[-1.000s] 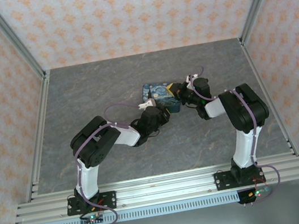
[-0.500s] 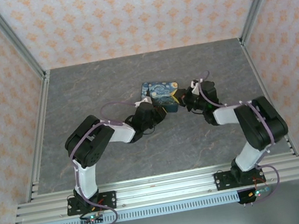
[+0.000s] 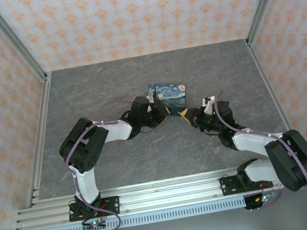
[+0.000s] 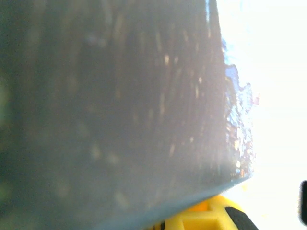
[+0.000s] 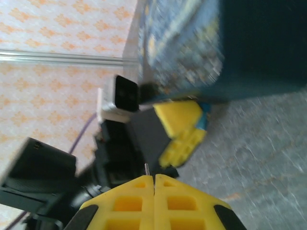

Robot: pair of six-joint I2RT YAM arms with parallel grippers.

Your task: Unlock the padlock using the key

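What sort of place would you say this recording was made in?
Most likely a lab robot test cell, not a home or factory floor: the left arm and right arm are bolted to an aluminium rail at the edge of a grey tabletop, boxed in by aluminium posts and patterned walls.

Grey marbled table surface, matt, evenly lit. Enclosed on three sides by peach wallpapered walls with orange floral motif. Silver aluminium frame rails run along edges and corners.

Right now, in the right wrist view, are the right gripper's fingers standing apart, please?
No, the yellow fingers of the right gripper meet along a thin seam, with the pale tip of the key sticking up beside it.
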